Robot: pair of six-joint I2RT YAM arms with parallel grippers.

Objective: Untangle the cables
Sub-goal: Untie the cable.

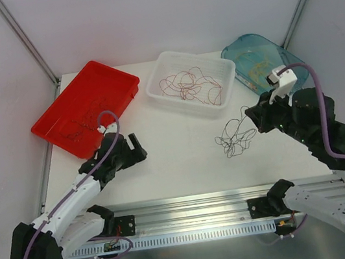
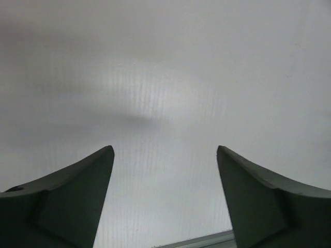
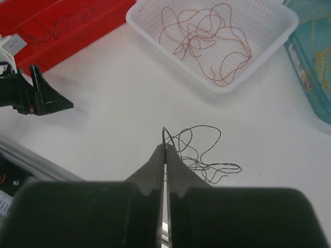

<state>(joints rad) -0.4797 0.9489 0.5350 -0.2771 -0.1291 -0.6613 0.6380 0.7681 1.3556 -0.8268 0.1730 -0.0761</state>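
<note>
Looking from above, the black cable (image 1: 234, 138) lies loosely tangled on the bench (image 1: 186, 173), one side reaching the right gripper (image 1: 254, 116), probably so a strand can be drawn free. Sorting seems to go by colour: the white basket (image 1: 156, 91) holds a red cable (image 1: 185, 85), the teal tray (image 1: 260, 42) a yellow cable (image 1: 252, 69), and the red tray (image 1: 101, 91) a thin cable (image 1: 73, 127) of unclear colour. The left wrist view shows the left gripper (image 2: 164, 150) released, spread over bare bench. The right wrist view shows the right gripper (image 3: 165, 147) clenched on one strand of the black cable (image 3: 217, 166).
</note>
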